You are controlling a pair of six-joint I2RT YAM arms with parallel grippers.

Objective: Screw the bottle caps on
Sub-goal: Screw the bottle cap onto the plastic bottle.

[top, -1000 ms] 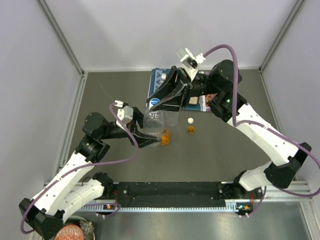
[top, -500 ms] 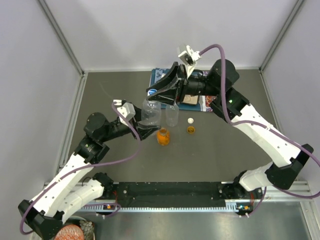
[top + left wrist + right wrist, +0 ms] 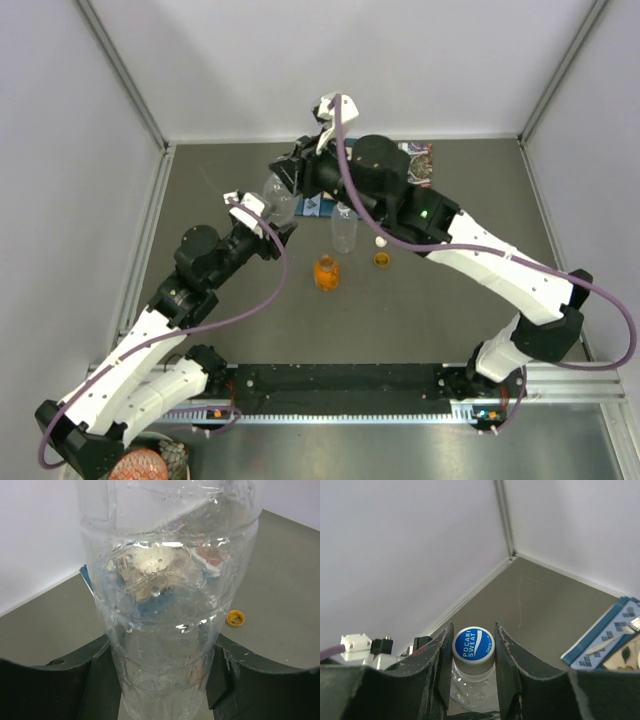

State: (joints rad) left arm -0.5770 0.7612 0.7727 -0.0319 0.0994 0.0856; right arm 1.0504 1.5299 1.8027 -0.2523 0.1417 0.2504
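The left pincer (image 3: 165, 682) is clamped around the lower body of a clear ribbed bottle (image 3: 167, 595), one dark finger (image 3: 75, 680) pressed to each side. From above, this bottle (image 3: 279, 196) is near the far edge of the bench (image 3: 450, 310), left of the middle. Its base is off the bench.

The right pincer (image 3: 473, 639) reaches in from the right side and is closed narrow on the blue-and-white cap (image 3: 474, 643). The cap sits on that bottle's neck and its printed top reads "POCARI SWEAT". Both fingers (image 3: 506, 660) touch the cap's rim.

A second clear bottle (image 3: 344, 230) stands upright near the middle of the bench, just right of the held one. The squat orange bottle (image 3: 326, 272) stands close by, toward the near edge. Right of these two lie a white cap (image 3: 381, 241) and an orange cap (image 3: 382, 260), just beside each other, the white one nearer the far edge. A printed sheet (image 3: 418, 160) with a blue patterned border lies flat along the far edge.
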